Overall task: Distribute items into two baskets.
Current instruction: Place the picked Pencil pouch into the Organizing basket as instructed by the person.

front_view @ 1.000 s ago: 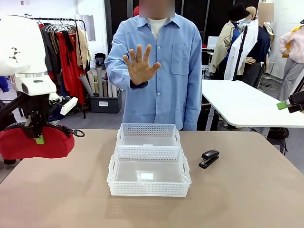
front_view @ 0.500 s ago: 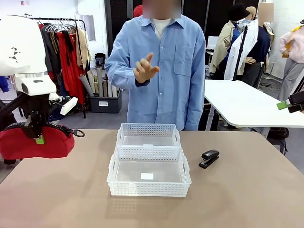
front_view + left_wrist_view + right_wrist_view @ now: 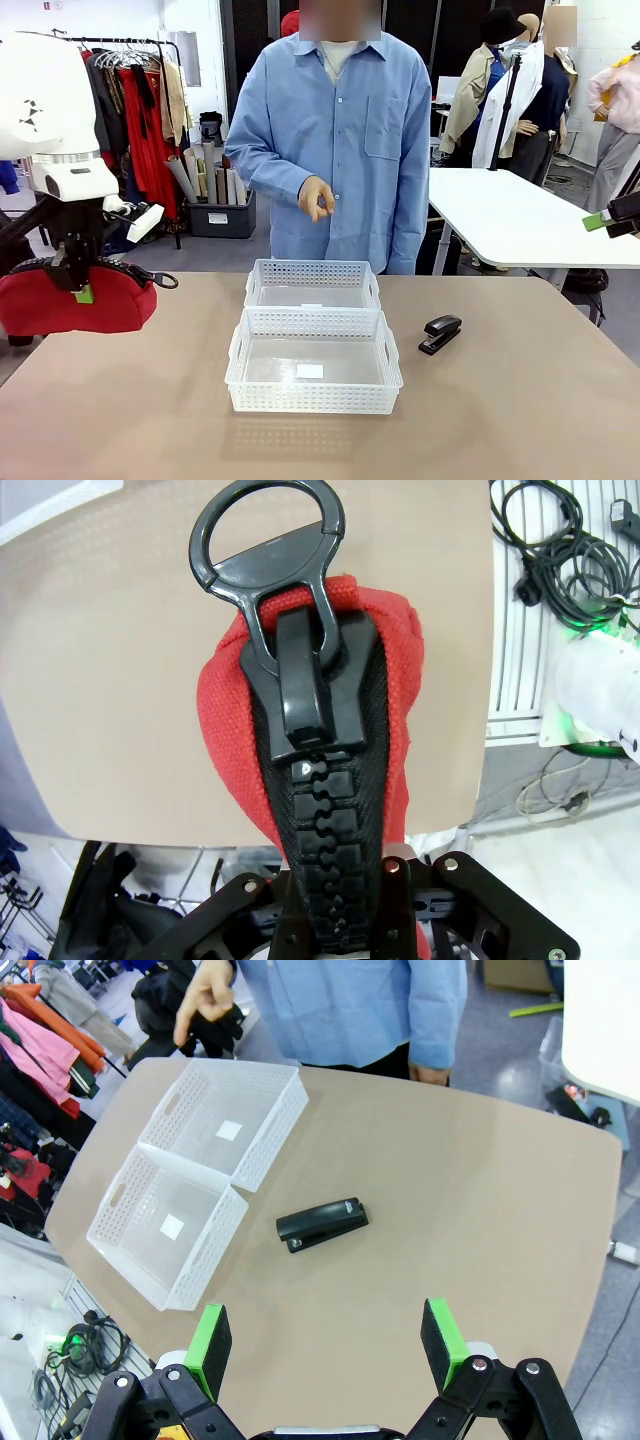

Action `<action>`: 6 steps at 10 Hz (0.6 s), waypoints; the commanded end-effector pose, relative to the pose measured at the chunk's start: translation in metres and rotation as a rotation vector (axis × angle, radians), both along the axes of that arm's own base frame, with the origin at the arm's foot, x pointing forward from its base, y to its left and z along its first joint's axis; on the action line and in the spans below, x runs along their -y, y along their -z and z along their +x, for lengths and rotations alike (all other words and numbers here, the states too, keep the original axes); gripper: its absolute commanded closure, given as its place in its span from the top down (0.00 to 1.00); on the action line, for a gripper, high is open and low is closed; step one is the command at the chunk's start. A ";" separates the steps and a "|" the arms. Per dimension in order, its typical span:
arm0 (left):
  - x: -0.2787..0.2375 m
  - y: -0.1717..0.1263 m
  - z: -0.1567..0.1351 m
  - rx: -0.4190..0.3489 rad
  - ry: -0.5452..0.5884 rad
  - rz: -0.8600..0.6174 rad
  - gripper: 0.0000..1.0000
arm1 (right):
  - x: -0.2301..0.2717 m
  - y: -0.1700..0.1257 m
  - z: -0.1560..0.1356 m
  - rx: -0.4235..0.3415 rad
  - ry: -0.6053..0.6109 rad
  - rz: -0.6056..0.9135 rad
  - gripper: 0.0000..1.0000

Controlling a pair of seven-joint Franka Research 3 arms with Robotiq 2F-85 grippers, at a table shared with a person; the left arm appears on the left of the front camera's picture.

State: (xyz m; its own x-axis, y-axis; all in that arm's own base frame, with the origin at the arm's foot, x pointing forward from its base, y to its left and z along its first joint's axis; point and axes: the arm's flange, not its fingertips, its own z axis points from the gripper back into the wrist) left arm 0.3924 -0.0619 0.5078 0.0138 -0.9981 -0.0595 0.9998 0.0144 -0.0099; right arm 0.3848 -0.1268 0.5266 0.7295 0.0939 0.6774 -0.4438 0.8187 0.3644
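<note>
Label [image 3: 310, 371] (print unreadable) lies inside nearer basket [image 3: 314, 400].

No readable print, even on the white label [image 3: 310, 371] in the near basket [image 3: 312, 398].

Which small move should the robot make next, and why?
Probably move the left end effector, shut on the red pouch, rightward toward the near basket: it and the far basket look empty, and the pouch is at the table's left edge.
</note>
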 end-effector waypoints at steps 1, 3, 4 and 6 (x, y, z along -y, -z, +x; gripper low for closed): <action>-0.004 -0.001 -0.002 0.003 -0.006 0.002 0.00 | -0.001 -0.001 0.001 0.012 -0.004 0.012 1.00; -0.004 -0.001 -0.002 0.003 -0.006 0.002 0.00 | -0.001 -0.001 0.001 0.012 -0.004 0.012 1.00; -0.004 -0.001 -0.002 0.003 -0.006 0.002 0.00 | -0.001 -0.001 0.001 0.012 -0.004 0.012 1.00; -0.004 -0.001 -0.002 0.003 -0.006 0.002 0.00 | -0.001 -0.001 0.001 0.012 -0.004 0.012 1.00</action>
